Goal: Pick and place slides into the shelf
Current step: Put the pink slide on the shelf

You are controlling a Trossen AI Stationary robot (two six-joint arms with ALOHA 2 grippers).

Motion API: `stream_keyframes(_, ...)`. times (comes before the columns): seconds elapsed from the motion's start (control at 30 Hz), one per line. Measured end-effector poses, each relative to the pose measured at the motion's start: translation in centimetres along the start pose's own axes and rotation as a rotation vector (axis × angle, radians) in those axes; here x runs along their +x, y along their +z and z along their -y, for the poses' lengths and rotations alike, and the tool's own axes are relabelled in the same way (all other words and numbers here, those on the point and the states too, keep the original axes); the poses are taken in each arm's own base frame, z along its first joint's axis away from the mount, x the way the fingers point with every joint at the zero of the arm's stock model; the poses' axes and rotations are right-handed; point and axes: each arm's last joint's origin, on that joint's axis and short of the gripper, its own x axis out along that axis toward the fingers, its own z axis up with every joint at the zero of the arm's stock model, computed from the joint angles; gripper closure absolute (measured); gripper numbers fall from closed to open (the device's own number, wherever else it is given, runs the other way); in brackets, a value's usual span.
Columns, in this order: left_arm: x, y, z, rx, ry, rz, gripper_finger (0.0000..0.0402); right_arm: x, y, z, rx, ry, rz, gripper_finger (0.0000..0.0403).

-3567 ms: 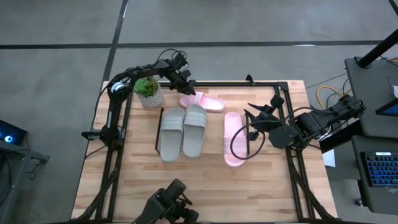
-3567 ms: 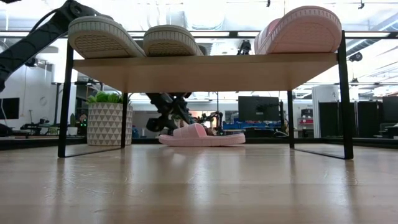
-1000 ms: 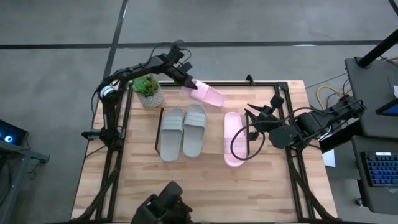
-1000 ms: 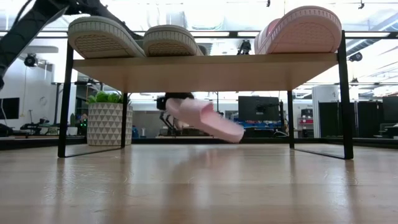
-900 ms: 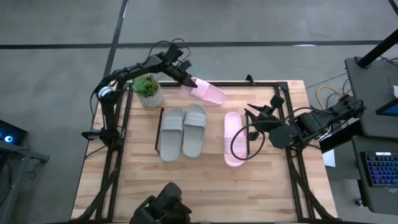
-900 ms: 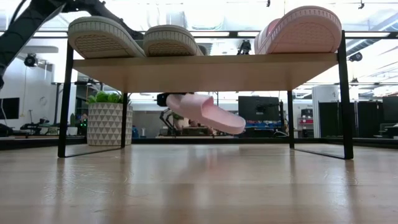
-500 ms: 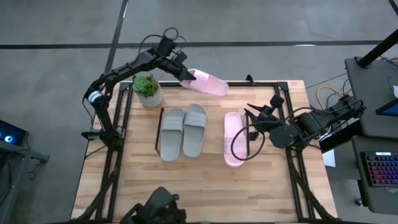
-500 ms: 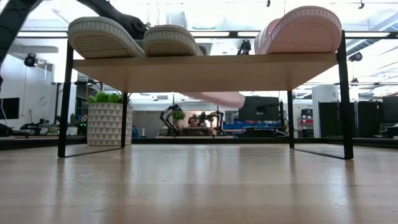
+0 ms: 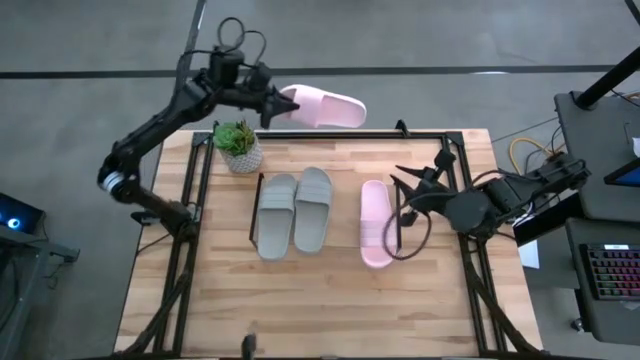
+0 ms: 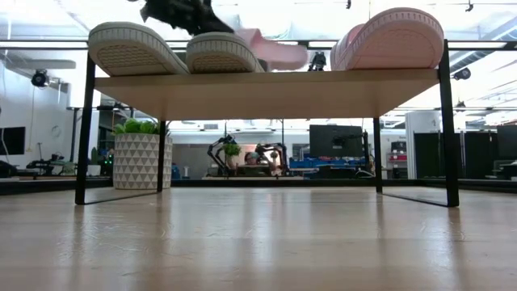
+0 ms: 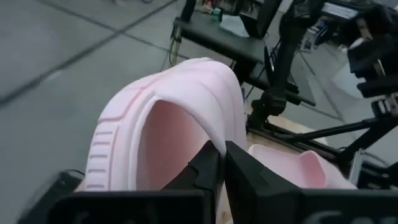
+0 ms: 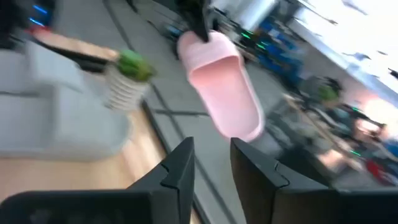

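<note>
— Above the far edge of the table: fourth slide up in the air, clamped at one end by the left gripper, fingers pinched shut on its rim.

— Step in hand?

— Carrying, by the look of it. Three already on the shelf: two grey slides side by side, then a gap, then one pink slide at the right end.

— Next move?

— Probably swinging nearer and lowering into that gap beside the pink mate, sole down, toe in line with the rest. Release only once flat on the board.

— Right gripper?

— Hovering at the shelf's right end, fingers apart, empty.

— Look of the carried slide?

— Pale pink, soft and thick, one wide strap, ribbed sole edge, roughly level, sole underneath.
</note>
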Motion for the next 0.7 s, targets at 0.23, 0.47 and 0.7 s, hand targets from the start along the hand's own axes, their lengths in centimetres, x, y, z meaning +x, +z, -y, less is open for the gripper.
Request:
stream_keyframes(0.23, -3.5, 0.3, 5.5, 0.187, -0.025, 0.124, 0.0402, 0.2, 1.9, 1.6, 0.043, 0.325, 0.236, 0.0248)
stream_keyframes(0.47, -4.6, -0.9, 8.0, 0.361, -0.035, 0.337, 0.0402, 2.9, 3.5, 0.9, -0.046, 0.383, 0.414, 0.022)
stream_keyframes(0.7, -4.0, -2.5, 7.7, 0.459, -0.035, 0.516, 0.0402, 6.9, 3.6, 0.4, -0.074, 0.279, 0.371, 0.0224)
